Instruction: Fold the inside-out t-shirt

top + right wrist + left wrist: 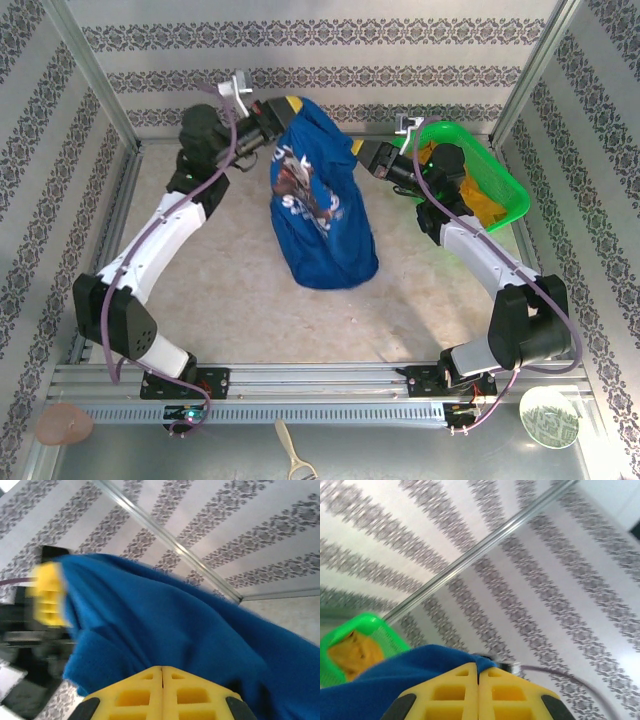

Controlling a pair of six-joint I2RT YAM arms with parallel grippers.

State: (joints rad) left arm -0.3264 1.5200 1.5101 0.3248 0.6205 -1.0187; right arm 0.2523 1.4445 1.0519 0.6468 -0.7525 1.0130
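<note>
Nearest your left wrist lens, the yellow fingers (445, 695) of your left gripper (479, 672) are pressed flat together. A fold of the inside-out t-shirt (380, 690) is pinched at their tips. From your right wrist, the right gripper (162, 669) likewise has its fingers closed tight on the blue cloth. The fabric billows away from them toward the left gripper's yellow fingers at its far edge. From above, you hold the shirt up by two points: the left gripper at its top corner near the back wall (330, 60), the right gripper at its right edge, just beside the green basket (505, 190). Between them the t-shirt hangs bunched and sack-like over the middle of the table (200, 300), a print with white lettering showing on its upper side. The basket, in the far right corner, contains an orange-yellow garment (480, 205). The wall behind is papered in patterned stripes.
</note>
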